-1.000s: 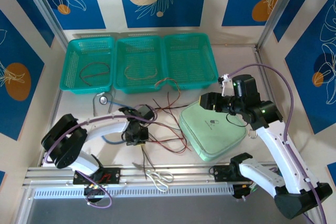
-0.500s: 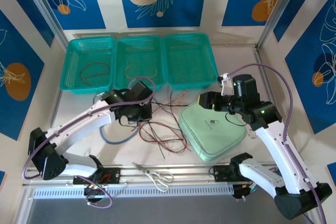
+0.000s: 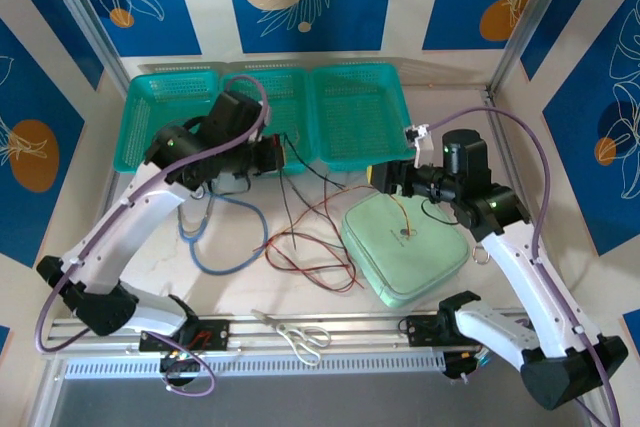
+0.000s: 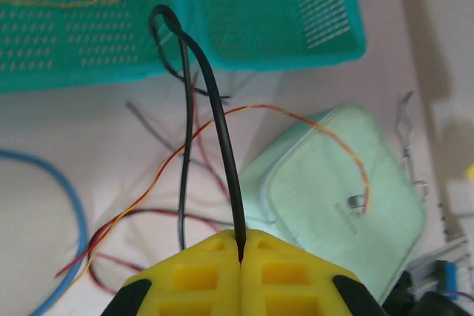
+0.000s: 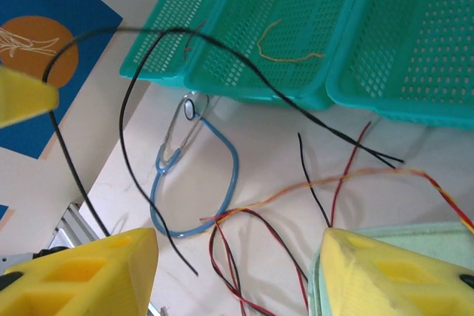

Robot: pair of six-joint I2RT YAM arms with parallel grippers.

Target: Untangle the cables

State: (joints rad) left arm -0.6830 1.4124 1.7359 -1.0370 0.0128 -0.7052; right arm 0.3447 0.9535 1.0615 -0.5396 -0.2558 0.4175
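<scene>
Cables lie tangled between the grippers; one black cable pinched in closed left gripper, right gripper open nearby.

Bright, even light with soft shadows and no hard glare.
From above, everything around the green case is sharp. In the left wrist view the case is slightly soft, grey shadow lies beyond it, and the yellow fingers of the left gripper blur near the lens.

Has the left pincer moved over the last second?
Yes: the left pincer, shut on the black cable, went from mid-table away to the middle basket.
</scene>
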